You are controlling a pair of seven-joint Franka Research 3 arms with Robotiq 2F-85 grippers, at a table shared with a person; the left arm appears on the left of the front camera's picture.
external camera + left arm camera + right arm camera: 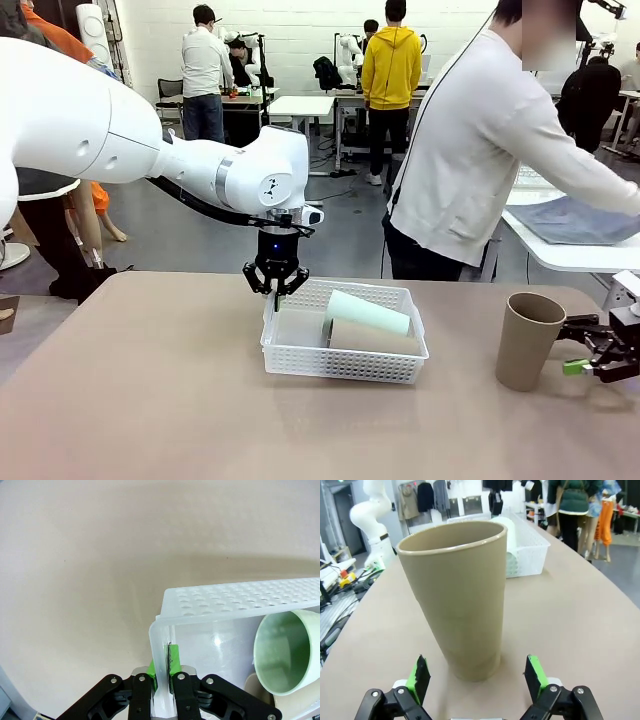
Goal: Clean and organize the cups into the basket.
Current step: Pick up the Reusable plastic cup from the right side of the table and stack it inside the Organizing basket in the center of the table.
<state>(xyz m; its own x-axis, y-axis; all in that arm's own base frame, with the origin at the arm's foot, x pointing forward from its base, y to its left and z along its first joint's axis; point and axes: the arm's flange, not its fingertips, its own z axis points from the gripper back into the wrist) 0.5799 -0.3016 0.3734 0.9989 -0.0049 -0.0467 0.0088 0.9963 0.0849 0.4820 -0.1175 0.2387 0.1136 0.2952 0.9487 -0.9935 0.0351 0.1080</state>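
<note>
Your basket (pixel 340 366), left pincer (pixel 277 291) clamped on its rim, holds a mint cup (pixel 366 312) and a tan cup (pixel 374 339); your wide-open right pincer (pixel 576 346) faces the upright tan cup (pixel 528 342)

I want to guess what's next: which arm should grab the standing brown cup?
Right. The right gripper is open right beside the cup, while the left gripper is shut on the basket.

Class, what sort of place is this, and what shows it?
Probably a robotics lab: the left claw grips the basket rim, the right claw flanks a tan cup, people work at benches.
</note>
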